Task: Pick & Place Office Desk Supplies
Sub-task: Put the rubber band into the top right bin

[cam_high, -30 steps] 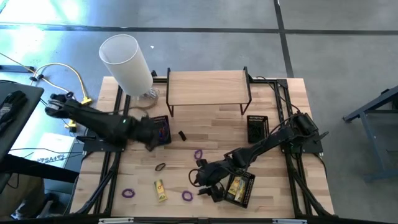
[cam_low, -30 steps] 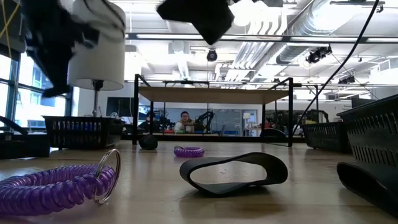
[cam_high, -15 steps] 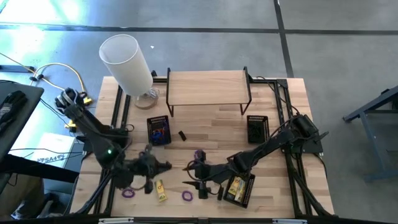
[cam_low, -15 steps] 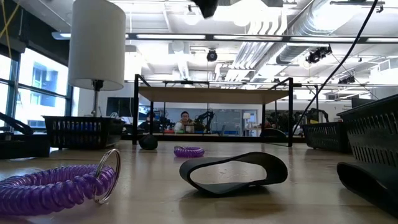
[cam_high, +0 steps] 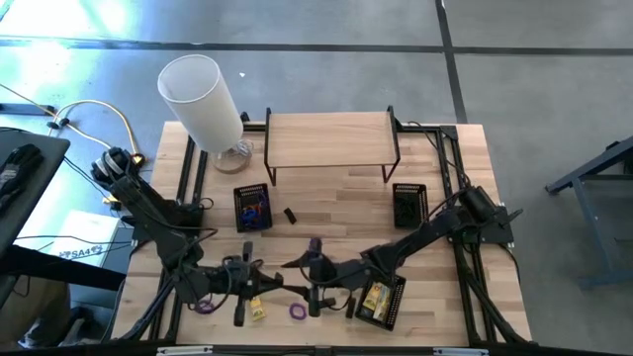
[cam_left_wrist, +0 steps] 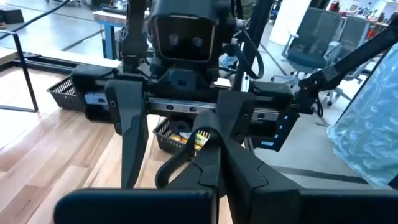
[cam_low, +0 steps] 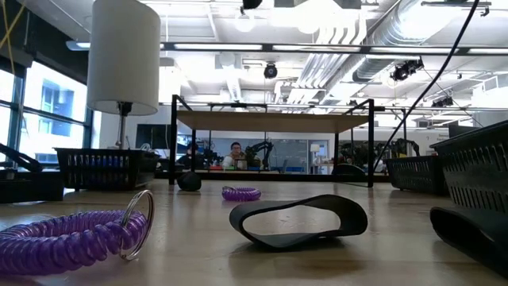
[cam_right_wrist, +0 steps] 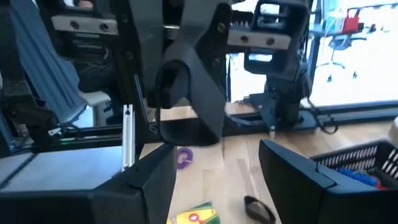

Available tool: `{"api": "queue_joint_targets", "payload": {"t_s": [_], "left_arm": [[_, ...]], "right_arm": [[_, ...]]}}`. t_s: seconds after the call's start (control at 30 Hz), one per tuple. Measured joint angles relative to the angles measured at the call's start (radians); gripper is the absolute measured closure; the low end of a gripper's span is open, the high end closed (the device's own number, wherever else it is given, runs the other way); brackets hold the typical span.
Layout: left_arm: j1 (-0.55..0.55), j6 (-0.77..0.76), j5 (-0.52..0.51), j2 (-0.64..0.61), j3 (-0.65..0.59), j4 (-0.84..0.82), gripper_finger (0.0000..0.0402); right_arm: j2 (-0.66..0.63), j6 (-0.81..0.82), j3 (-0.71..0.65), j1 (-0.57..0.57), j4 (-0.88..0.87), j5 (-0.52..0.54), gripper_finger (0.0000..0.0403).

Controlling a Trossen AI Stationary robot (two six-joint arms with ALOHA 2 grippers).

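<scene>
High view: tools face to face near table's (cam_high: 435, 213) front edge.

Setting: a robotics lab inside an open-plan industrial office is showing in every view.
Floor: polished grey concrete (cam_high: 514, 89) is surrounding the wooden table (cam_high: 336, 213), seams running across it.
Ceiling: exposed silver ducts (cam_low: 361, 36) and strip lights are hanging overhead in the low view.
Background: a person (cam_low: 235, 152) is sitting at a far desk, beside what is looking like another robot arm (cam_low: 260, 149).
Furniture: grey office chairs (cam_left_wrist: 326, 40) are standing behind the rig in the left wrist view.
Windows: tall glazing (cam_low: 51, 111) is letting in daylight.
Cabling: a yellow cable (cam_high: 104, 114) is trailing beside the table.
</scene>
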Motion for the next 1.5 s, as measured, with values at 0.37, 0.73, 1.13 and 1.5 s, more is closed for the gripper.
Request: {"api": "queue_joint_targets", "payload": {"t_s": [0.37,0.73,1.13,1.5], "left_arm": [[0.019,0.004,0.002,0.005,0.0,0.012,0.0401],[0.056,0.004,0.033,0.02,0.0,0.011,0.0401],[0.057,0.033,0.032,0.032,0.0,0.046,0.0401],[0.067,0.034,0.036,0.033,-0.002,0.04,0.0383]], "right_arm": [[0.001,-0.127,0.0,-0.02,0.017,-0.126,0.0188],[0.001,-0.186,0.0,-0.02,0.032,-0.118,0.0188],[0.001,-0.247,0.0,-0.017,0.001,-0.123,0.0375],[-0.001,-0.363,0.0,-0.018,-0.052,-0.205,0.0399]]}}
